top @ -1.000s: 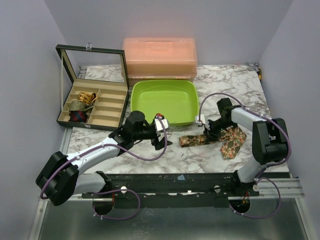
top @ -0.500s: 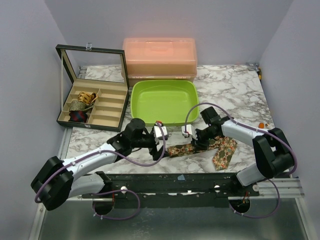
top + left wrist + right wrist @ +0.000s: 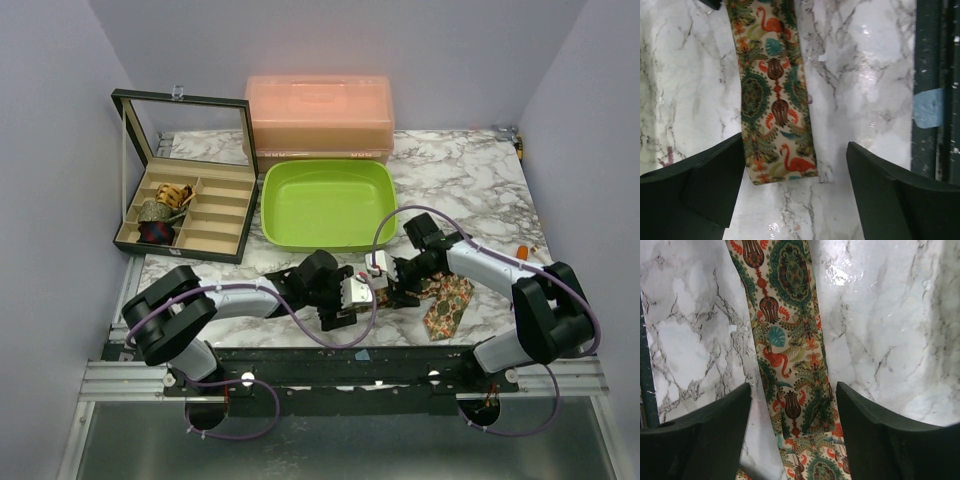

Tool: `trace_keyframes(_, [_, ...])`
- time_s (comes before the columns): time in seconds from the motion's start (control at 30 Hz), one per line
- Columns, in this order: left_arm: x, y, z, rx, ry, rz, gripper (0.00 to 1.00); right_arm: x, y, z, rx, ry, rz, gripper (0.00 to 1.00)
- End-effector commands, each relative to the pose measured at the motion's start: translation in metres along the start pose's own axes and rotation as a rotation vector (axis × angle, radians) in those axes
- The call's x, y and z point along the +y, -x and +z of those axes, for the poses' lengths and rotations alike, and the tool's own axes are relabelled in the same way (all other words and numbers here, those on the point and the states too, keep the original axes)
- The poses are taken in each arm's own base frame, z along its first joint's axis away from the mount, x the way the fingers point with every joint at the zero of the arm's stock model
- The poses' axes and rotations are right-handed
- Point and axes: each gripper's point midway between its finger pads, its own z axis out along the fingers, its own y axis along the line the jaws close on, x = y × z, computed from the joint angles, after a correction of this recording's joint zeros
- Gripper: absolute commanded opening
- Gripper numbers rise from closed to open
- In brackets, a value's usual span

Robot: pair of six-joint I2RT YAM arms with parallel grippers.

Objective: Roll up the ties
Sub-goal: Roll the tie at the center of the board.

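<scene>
One floral tie lies flat on the marble table near the front, its wide end to the right. My left gripper is open and low over the tie's narrow end; the squared tip lies just inside its left finger, with bare marble between the tip and the right finger. My right gripper is open and straddles the tie's narrow strip, one finger on each side of it. In the top view the two grippers nearly meet over the narrow end and hide it.
A lime-green tray stands behind the grippers, with an orange lidded box behind it. An open black case at the left holds rolled ties. The dark front rail with blue tape runs beside my left gripper.
My right gripper drew the tie leftward along the table. My left gripper swung right and came down at the tie's narrow end, close to the right gripper.
</scene>
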Motion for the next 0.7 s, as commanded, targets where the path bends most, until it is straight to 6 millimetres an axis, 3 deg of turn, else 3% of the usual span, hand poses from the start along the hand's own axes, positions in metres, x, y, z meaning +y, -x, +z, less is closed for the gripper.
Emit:
trace_keyframes(0.0, [0.026, -0.005, 0.007, 0.068, 0.097, 0.093, 0.80, 0.001, -0.005, 0.008, 0.002, 0.017, 0.020, 0.68])
trace_keyframes(0.17, [0.037, -0.011, 0.006, 0.091, 0.121, 0.111, 0.48, -0.001, -0.012, 0.014, 0.015, 0.009, 0.020, 0.58])
trace_keyframes(0.27, [0.038, -0.010, 0.006, 0.088, 0.091, 0.108, 0.37, -0.004, -0.018, 0.016, 0.035, -0.014, 0.013, 0.55])
trace_keyframes(0.37, [0.036, -0.008, 0.000, 0.047, 0.052, 0.139, 0.33, -0.008, -0.021, 0.018, 0.041, -0.030, 0.022, 0.52])
trace_keyframes(0.43, [0.039, -0.004, -0.007, 0.013, 0.044, 0.125, 0.40, -0.011, -0.021, 0.020, 0.041, -0.041, 0.033, 0.52])
trace_keyframes(0.5, [0.041, 0.006, -0.019, -0.046, 0.030, 0.054, 0.63, -0.013, -0.019, 0.019, 0.037, -0.048, 0.043, 0.57])
trace_keyframes(0.6, [0.041, 0.037, -0.044, -0.188, 0.018, -0.070, 0.88, -0.015, -0.009, 0.010, 0.022, -0.075, 0.087, 0.78])
trace_keyframes(0.67, [0.041, 0.051, -0.057, -0.241, 0.041, -0.189, 0.91, -0.019, 0.004, -0.003, -0.011, -0.101, 0.157, 0.85])
